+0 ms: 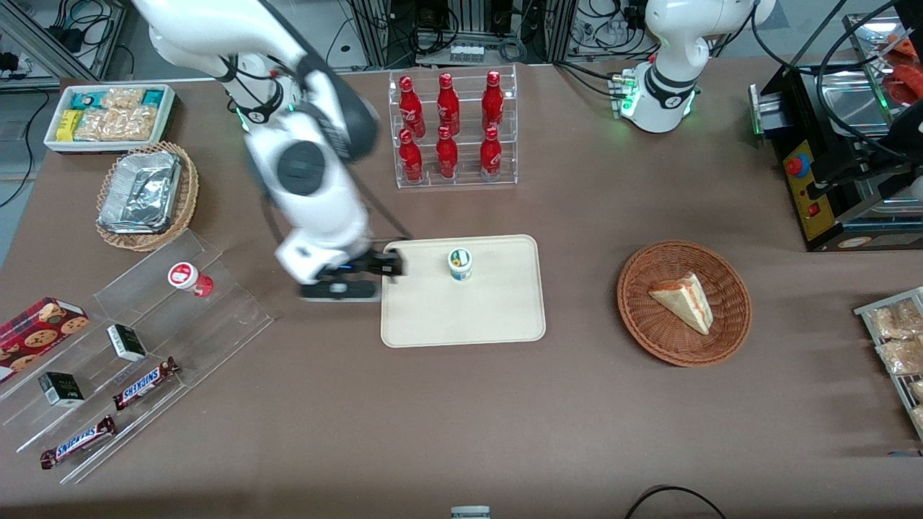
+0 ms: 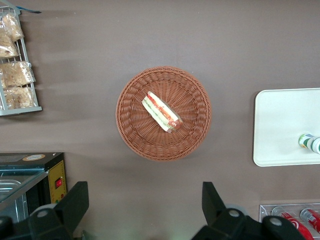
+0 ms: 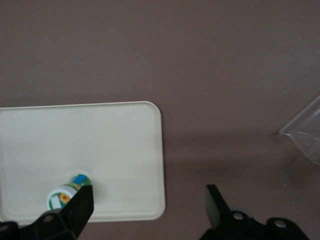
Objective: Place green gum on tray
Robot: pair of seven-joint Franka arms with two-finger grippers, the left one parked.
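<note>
One green gum (image 1: 460, 264) upright on tray (image 1: 469, 317), gripper (image 1: 386, 265) spread wide over tray's edge

"SNICKERS" in white on a brown candy bar (image 1: 146, 383) on the clear stepped rack (image 1: 238, 303), "SNICKERS" again on a second bar (image 1: 78, 442) nearer the front camera, white script on red bottles (image 1: 448, 104) too small to read

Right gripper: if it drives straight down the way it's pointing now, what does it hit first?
Probably the brown table. The gripper, open, hangs over the edge of the cream-beige rectangular tray; one finger is over the tray beside the small green-and-white-lidded gum bottle, so it may touch the rim first. Depth unclear.
</note>
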